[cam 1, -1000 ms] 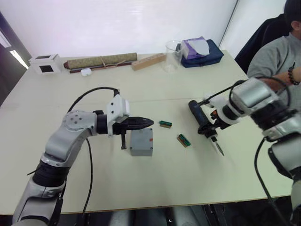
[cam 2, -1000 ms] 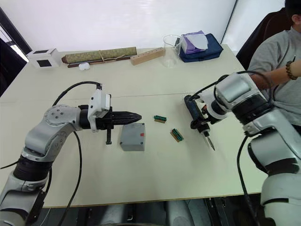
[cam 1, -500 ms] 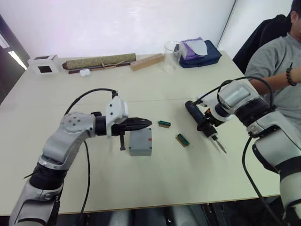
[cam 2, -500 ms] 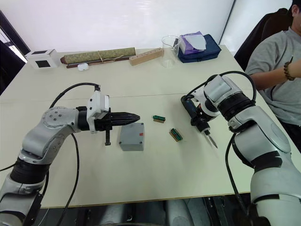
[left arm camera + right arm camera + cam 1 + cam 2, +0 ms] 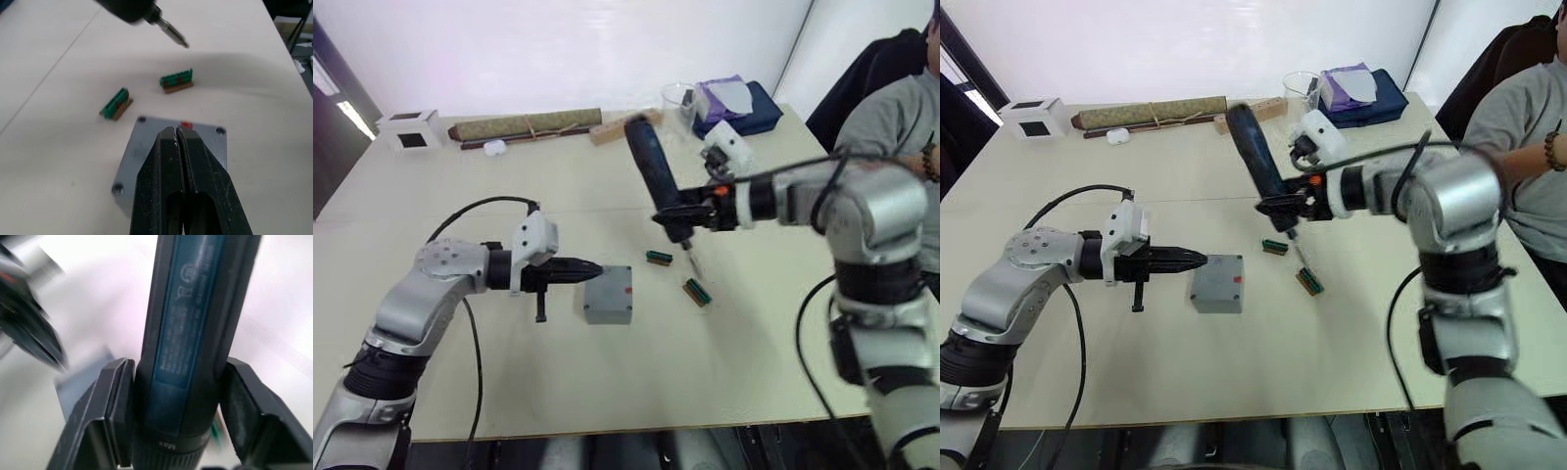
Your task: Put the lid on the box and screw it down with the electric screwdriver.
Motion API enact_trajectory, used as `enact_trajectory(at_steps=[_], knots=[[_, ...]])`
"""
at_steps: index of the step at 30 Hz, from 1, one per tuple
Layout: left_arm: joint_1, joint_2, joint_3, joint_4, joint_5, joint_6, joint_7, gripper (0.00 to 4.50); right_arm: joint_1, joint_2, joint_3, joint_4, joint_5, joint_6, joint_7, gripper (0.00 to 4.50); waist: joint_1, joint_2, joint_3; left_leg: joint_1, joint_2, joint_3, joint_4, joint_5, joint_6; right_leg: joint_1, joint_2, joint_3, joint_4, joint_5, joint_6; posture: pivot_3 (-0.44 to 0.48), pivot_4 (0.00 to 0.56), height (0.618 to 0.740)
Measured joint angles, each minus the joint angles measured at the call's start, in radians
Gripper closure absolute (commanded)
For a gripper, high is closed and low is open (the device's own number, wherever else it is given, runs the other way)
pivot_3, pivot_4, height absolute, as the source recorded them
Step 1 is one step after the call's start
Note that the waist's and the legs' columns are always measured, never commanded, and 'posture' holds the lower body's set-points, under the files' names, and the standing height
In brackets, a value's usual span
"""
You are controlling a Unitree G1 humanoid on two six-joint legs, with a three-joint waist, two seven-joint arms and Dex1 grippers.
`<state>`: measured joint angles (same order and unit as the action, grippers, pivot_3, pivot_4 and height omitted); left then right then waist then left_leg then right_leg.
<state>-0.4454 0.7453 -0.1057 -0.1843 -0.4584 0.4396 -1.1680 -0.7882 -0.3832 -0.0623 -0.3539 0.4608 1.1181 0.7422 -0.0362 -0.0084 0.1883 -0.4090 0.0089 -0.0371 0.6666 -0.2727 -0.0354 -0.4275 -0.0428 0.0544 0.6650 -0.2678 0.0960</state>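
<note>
Lid (image 5: pixel 608 292) sits on box; right jaws clamp screwdriver (image 5: pixel 1257 164) above it, left jaws closed beside; next: seat bit in a corner screw.

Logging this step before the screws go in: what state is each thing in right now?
lid: on the box, red mark up
box: closed, flat on the table
electric screwdriver: lifted, tilted, bit down
right hand: shut on the electric screwdriver
left hand: shut, empty, tips at the lid
</note>
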Motion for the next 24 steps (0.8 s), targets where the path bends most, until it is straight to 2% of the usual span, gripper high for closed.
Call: enact_trajectory(at_steps=[3, 6, 9, 17, 24], knots=[[-0.012, -0.002, -0.026, 0.039, 0.024, -0.022, -0.03, 4.5, 0.08, 0.112, -0.004, -0.074, -0.018, -0.175, -0.103, 2.37, -0.001, -0.001, 0.0, 0.0, -0.001, 0.001, 0.001, 0.0, -0.001, 0.0, -0.002, 0.0, 0.0, 0.0, 0.0, 0.0, 0.15, 0.736], [-0.023, -0.005, -0.037, 0.061, 0.036, -0.034, -0.05, 4.5, 0.149, 0.161, 0.003, -0.114, -0.046, -0.324, -0.155, 2.37, 0.0, -0.001, 0.0, 0.0, -0.001, 0.001, 0.0, 0.0, -0.001, 0.0, -0.002, 0.0, -0.001, 0.0, 0.0, 0.0, 0.15, 0.736], [-0.028, -0.018, -0.049, 0.079, 0.049, -0.036, -0.059, 4.5, 0.273, 0.189, 0.066, -0.139, -0.075, -0.456, -0.164, 2.37, -0.006, -0.001, 0.0, 0.0, -0.001, 0.001, 0.0, 0.0, -0.001, 0.0, -0.002, 0.0, 0.0, 0.0, 0.0, 0.0, 0.15, 0.736], [-0.043, -0.062, -0.098, 0.128, 0.122, -0.086, -0.049, 4.5, 0.354, 0.21, 0.139, -0.11, -0.131, -0.638, -0.202, 2.37, -0.008, -0.001, 0.0, 0.002, 0.0, 0.0, 0.0, 0.001, -0.001, 0.0, 0.001, 0.0, 0.001, 0.0, 0.0, 0.0, 0.15, 0.736], [-0.059, -0.074, -0.102, 0.16, 0.135, -0.112, -0.058, 4.5, 0.386, 0.219, 0.176, -0.077, -0.144, -0.685, -0.233, 2.37, -0.008, -0.001, 0.0, 0.002, 0.0, 0.001, 0.0, 0.001, -0.001, 0.0, 0.0, 0.0, 0.001, 0.0, 0.0, 0.0, 0.15, 0.736]])
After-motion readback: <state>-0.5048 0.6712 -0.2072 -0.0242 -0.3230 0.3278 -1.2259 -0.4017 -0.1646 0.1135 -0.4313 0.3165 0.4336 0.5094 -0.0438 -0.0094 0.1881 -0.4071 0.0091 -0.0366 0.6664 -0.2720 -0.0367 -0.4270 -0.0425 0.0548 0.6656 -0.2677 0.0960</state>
